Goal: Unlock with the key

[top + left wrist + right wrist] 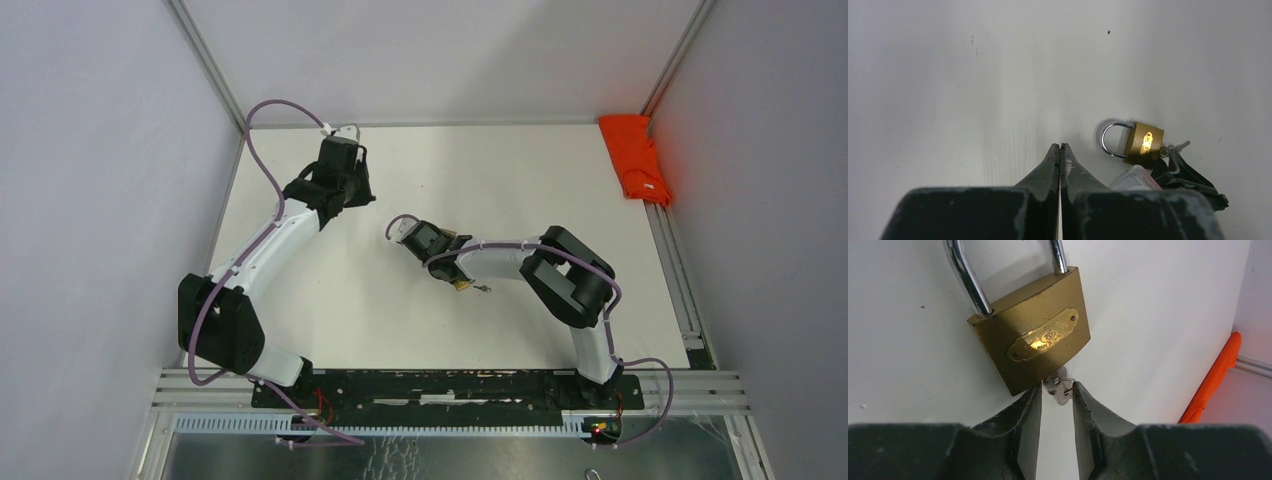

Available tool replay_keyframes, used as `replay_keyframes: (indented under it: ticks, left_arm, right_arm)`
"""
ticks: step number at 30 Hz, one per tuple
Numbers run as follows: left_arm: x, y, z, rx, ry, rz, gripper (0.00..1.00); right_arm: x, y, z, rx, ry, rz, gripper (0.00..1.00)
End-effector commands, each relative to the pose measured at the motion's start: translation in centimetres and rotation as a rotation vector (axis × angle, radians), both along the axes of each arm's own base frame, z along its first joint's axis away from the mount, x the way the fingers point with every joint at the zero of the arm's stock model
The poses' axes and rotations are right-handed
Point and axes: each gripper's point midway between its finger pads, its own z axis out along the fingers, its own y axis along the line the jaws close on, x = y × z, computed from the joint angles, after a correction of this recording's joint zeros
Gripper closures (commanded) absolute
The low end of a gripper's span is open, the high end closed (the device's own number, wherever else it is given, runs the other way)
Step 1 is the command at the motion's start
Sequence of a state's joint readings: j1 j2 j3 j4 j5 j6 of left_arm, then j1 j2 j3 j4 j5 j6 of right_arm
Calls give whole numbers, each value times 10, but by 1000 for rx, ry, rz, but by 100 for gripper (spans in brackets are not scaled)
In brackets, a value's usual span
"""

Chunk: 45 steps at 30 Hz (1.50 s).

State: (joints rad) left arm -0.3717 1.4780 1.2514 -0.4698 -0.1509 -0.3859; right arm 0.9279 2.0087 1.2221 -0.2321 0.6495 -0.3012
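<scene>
Padlock lies flat on the white table with the key in its bottom end. The key's head sits between the right gripper tips, whose jaws are narrowly parted around it. Left gripper — pressed closed, empty — hangs well apart.

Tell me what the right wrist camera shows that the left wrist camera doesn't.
Only the right wrist view: an orange object at the right edge, and the jaws of the right end effector seen from behind, standing apart either side of the key. Only the left wrist view: the left end effector, shut on nothing and clear of the padlock, plus the whole loop of the shackle. Both: the brass padlock lying on the white table with the key in its bottom.
</scene>
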Motion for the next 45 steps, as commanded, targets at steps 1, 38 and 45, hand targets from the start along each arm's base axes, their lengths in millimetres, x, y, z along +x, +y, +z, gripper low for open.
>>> replay_keyframes:
  ticks: [1,38,45]
  left_arm:
    - [1,-5,3,-25,-19,-14,98]
    - [-2,-22,-6,-80,6,-88,98]
    - [-2,-23,-13,-80,19,-95,98]
  right_arm:
    - [1,9,12,13,-20,1,65]
    - [13,39,-41,258,321,59,79]
    - [13,40,-42,306,338,46,94]
